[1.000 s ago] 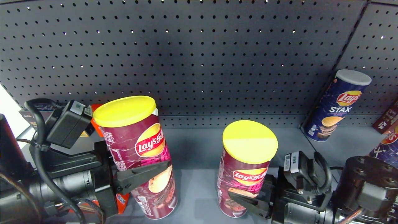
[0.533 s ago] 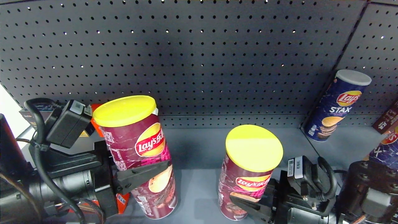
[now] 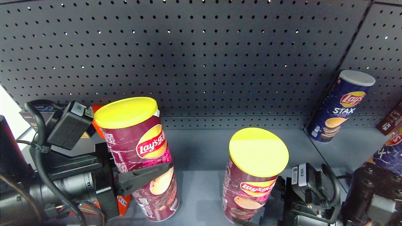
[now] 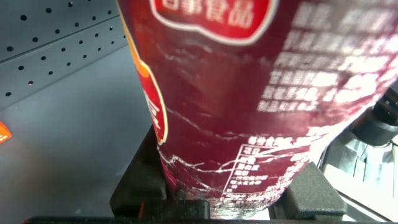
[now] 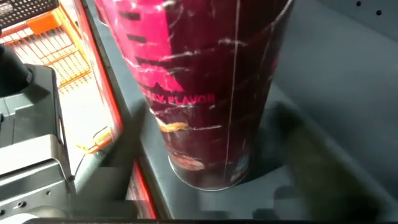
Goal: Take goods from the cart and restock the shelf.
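Evidently left gripper (image 3: 146, 175) clasps one chip can (image 3: 135, 138) — mid-body, upright.

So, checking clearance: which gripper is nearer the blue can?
Right. The right gripper is by the right red can, front-left of the blue can; the left gripper grips the left red can, farther left.
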### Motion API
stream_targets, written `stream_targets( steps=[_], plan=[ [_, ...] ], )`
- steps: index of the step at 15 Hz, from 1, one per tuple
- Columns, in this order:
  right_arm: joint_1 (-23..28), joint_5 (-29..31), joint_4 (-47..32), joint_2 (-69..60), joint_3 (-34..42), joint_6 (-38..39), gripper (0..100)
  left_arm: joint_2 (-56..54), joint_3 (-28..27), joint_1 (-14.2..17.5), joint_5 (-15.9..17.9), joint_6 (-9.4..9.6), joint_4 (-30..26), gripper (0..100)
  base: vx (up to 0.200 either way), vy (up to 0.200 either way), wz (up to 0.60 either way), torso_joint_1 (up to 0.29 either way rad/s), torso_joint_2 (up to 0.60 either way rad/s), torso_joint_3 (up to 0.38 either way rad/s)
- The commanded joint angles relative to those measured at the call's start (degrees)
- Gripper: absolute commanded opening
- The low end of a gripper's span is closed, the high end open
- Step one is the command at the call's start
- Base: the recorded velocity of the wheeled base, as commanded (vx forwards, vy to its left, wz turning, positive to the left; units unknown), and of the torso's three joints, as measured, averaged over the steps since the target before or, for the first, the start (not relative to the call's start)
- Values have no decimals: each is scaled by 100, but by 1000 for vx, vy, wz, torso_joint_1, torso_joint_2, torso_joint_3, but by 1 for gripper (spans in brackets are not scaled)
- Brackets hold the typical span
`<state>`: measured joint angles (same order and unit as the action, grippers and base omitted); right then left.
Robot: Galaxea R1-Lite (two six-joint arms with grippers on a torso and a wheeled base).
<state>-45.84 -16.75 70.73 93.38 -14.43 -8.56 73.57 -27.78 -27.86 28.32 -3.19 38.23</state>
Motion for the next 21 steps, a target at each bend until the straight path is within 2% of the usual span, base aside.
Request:
stream_targets(
  steps=[1, 10, 13, 17, 21],
  plan=[
    [-4, -4, 46, -109, 90, -14, 100, -1, 1, -1, 7, 3, 0, 0, 0, 0, 0, 0, 0, 0],
    [154, 40, -59, -1542, 327, -6, 100, 8, -8, -9, -2, -6, -17, 0, 0, 0, 0, 0, 0, 0],
    [154, 699, 55, -1735, 969, -49, 100, 8, 1, -18, -11, -6, -17, 0, 0, 0, 0, 0, 0, 0],
    [101, 726, 46, -2263, 1391, -23, 100, -1, 1, -18, -11, -6, -17, 0, 0, 0, 0, 0, 0, 0],
    [-145, 743, -305, -2887, 1417, -23, 100, 8, 1, -18, -19, -6, -17, 0, 0, 0, 0, 0, 0, 0]
  ],
)
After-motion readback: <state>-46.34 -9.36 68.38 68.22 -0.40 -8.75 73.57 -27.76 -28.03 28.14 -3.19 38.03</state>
